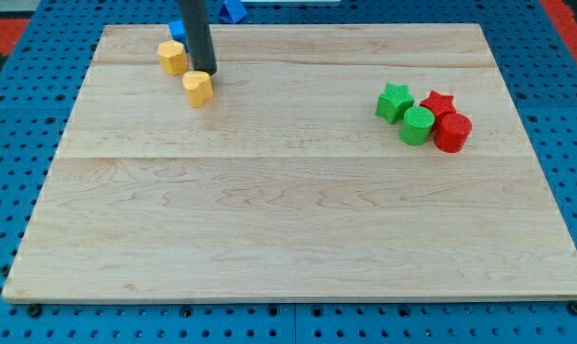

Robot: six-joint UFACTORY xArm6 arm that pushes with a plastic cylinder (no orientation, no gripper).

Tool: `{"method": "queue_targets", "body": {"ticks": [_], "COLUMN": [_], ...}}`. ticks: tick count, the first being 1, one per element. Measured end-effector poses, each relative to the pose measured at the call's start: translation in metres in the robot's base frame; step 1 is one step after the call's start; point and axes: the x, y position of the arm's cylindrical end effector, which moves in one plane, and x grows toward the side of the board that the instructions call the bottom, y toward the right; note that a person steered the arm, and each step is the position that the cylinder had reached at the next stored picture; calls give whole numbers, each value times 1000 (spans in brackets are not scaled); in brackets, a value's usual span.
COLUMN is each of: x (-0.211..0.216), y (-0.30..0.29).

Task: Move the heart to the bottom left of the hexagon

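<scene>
Yellow was the colour of both task blocks, near the board's upper left corner. The yellow heart lay at about five o'clock from the yellow hexagon, just beside it with a narrow strip of wood showing between them. So the heart sat to the hexagon's lower right, not its lower left.

My tip stood at twelve o'clock from the heart, right against its upper edge or nearly so; whether it truly touched could not be told. The same tip was at about four o'clock from the hexagon, close by. The rod rose straight up and out of the view's top. It carried no fingers, so there was nothing to be apart or together.

Behind the rod, at the view's top edge, parts of two blue blocks showed: one just left of the rod at twelve o'clock from the hexagon, the other to the rod's right. Their shapes could not be made out.

Well apart, at three o'clock from the heart, four blocks huddled together: a green star, a red star, a green cylinder and a red cylinder.

All but the blue block to the rod's right rested on a pale wooden board, which lay on a blue perforated table.
</scene>
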Motion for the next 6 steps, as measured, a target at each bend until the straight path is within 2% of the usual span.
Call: {"method": "queue_targets", "body": {"ticks": [1, 2, 3, 5, 6], "x": [1, 58, 67, 39, 38], "y": [73, 91, 30, -40, -53]}}
